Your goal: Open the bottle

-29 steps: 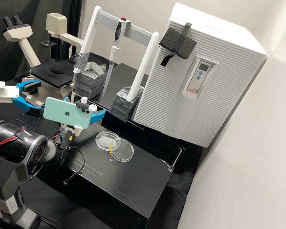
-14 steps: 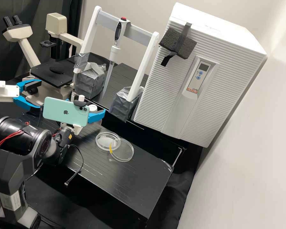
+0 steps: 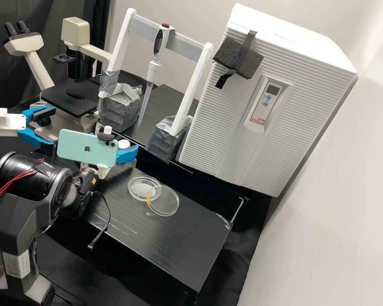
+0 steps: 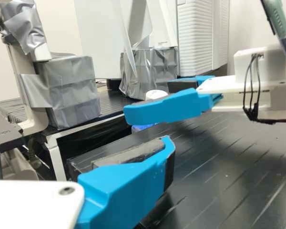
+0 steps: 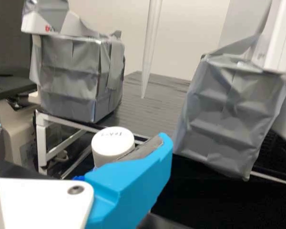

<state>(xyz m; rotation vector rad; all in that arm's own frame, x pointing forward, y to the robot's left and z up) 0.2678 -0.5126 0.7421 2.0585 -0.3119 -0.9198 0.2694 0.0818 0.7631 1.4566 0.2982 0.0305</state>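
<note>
Cap (image 5: 113, 142) of the bottle (image 4: 142, 128) sits, as I read it, between my right gripper's (image 4: 148, 101) fingers. It is near the tips, and I can't tell if they touch it. The bottle stands upright, its long axis crossing the finger line, so the fingers line up across the cap. Farther off, my left gripper (image 3: 47, 125) hangs spread and holding nothing, well apart from the bottle and pointed toward it. The right arm is nearer.

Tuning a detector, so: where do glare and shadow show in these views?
High view: pale sheen streaks the black bench; the petri dishes catch light at their rims. Left wrist view: the bottle takes a blue reflection below its cap. Right wrist view: that cap is evenly lit, no glare.
</note>
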